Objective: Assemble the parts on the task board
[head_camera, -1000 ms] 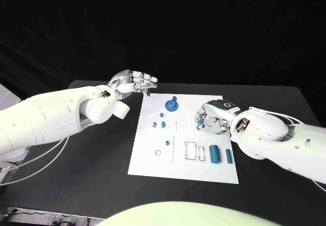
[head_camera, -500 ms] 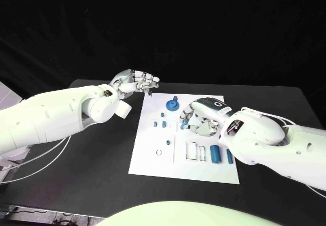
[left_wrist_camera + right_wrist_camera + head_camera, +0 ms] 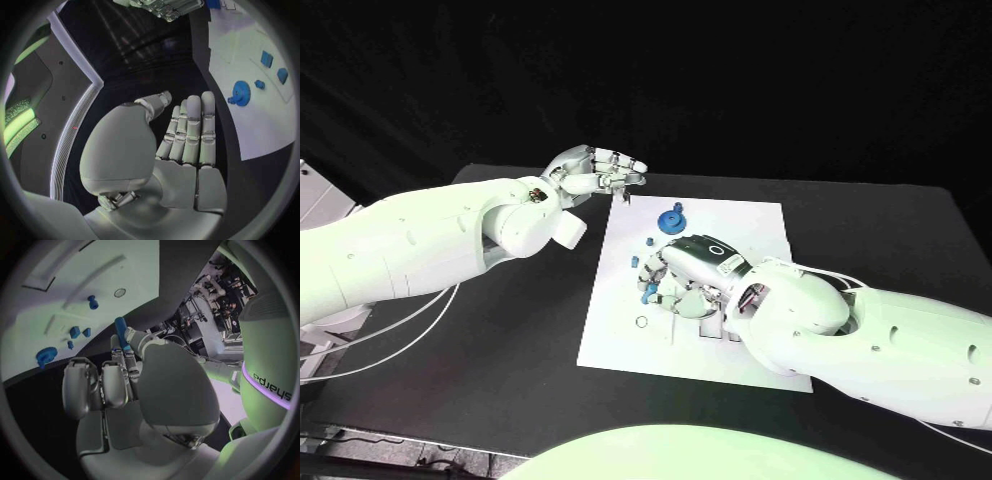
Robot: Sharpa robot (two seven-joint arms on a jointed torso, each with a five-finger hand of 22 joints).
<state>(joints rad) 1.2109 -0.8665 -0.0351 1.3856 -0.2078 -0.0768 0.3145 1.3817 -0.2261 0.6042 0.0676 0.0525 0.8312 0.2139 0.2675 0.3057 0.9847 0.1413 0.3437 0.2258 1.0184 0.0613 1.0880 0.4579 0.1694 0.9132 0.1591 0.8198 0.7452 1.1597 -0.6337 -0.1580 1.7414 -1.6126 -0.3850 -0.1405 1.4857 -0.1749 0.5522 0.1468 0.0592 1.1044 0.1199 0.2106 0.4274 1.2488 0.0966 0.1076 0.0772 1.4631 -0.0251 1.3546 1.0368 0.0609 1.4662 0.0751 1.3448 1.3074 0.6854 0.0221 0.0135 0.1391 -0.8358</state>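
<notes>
My right hand (image 3: pixel 678 275) pinches a blue peg (image 3: pixel 120 329) over the white board (image 3: pixel 747 225), mid-worktop. Left hand (image 3: pixel 596 172) w/ fingers curled together, holding nothing, near board's far-left corner.

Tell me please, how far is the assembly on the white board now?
It looks early. Standing on the white board already: a blue gear and two small blue blocks. In hand: the right hand pinches a blue pin above the board. The left hand holds nothing, off the board's far corner. Left: seating that pin; the empty round hole suggests more remains.
</notes>
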